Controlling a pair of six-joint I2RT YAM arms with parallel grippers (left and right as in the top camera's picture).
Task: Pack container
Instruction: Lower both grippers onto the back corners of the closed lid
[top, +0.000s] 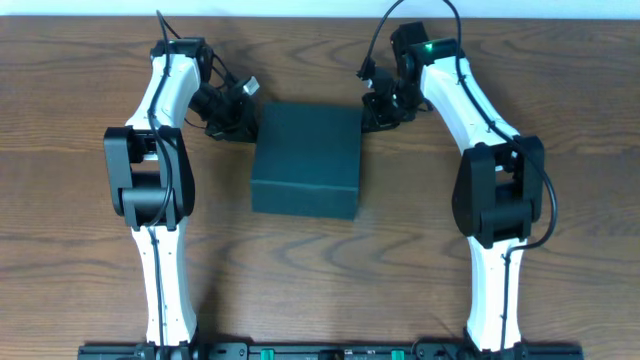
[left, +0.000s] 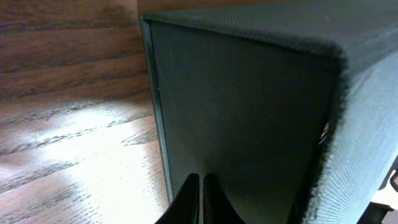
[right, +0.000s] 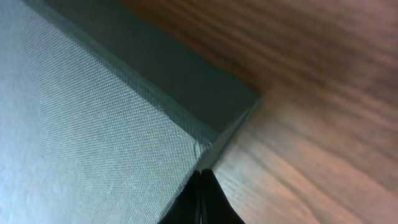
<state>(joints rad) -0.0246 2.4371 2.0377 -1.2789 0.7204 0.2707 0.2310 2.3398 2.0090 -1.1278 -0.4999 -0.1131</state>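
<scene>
Fingers (left: 186, 205) of the left gripper (top: 245, 115) are pressed together on nothing, just beside a side wall of the container (top: 305, 160). The right gripper (top: 372, 112) has its fingers (right: 189, 208) closed on nothing too, at a box corner.

On the wooden table (top: 320, 290), the dark teal container sits mid-table between the two arms, lid down, so its contents are hidden. Only the overhead view shows the whole box, with the grippers at its far corners. The wrist views cut it off but reveal its woven texture and a stepped edge. I cannot tell whether either fingertip touches the box. A small pale speck (left: 324, 133) on one corner edge is too blurred to identify.
</scene>
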